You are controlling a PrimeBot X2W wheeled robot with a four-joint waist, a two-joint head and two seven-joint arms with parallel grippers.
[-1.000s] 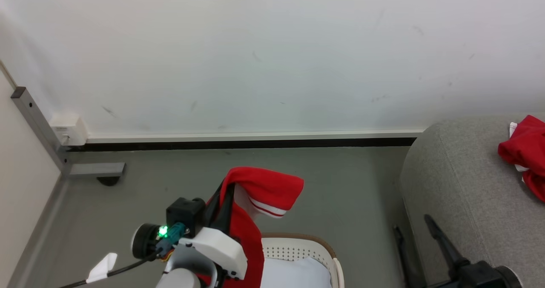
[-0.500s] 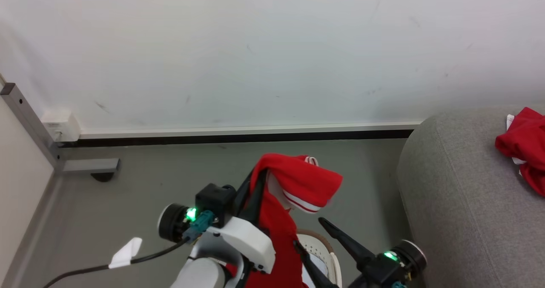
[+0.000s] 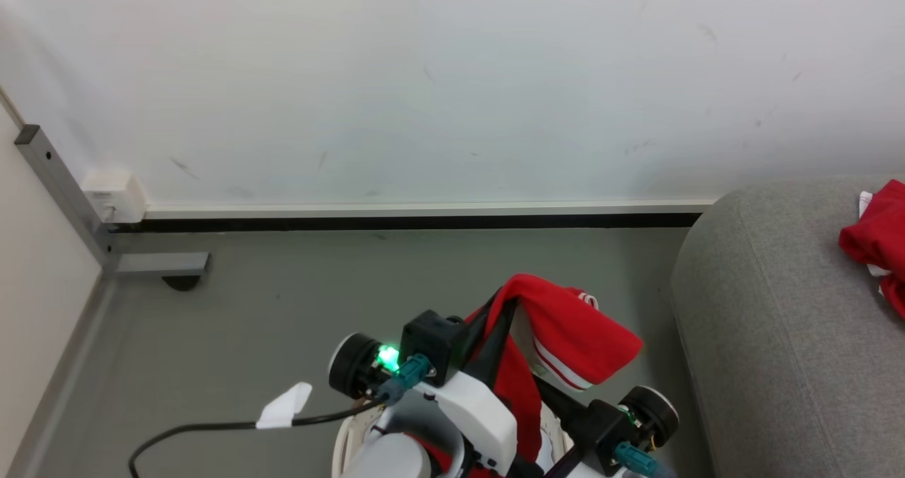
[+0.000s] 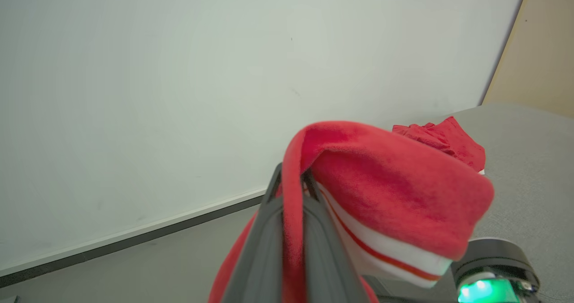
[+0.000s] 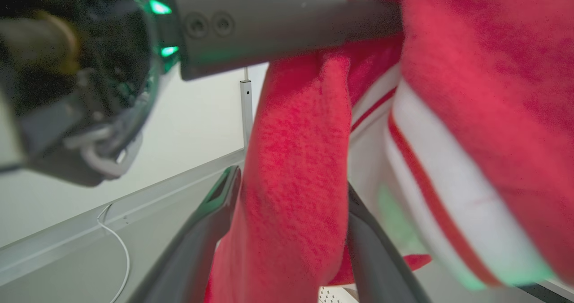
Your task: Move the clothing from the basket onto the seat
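The grey sofa [image 3: 778, 322] takes up the right side of the room, and one red garment [image 3: 877, 245] already lies crumpled on its cushion. The basket [image 3: 551, 432] stands on the floor [image 3: 283, 308] right under the robot, mostly hidden by its arms, with a bit of white perforated wall peeking out.

The second piece of red clothing [image 3: 573, 329] is up in the air, well above the basket. It is draped over the left tool [image 3: 505, 301], whose fingers are pinched tight on a fold, so the white-striped hem flops towards the sofa while the rest hangs straight down.

In the last second the left arm has carried this garment to the right, nearer the sofa but not yet over it. The right tool [image 5: 291, 182], which a second ago sat low beside the sofa, has swung in underneath. Its fingers are now spread on either side of the hanging cloth and not closed on it.

I read this as the second arm coming in to take up the dangling part, so that nothing trails or snags on the basket rim during the carry across.
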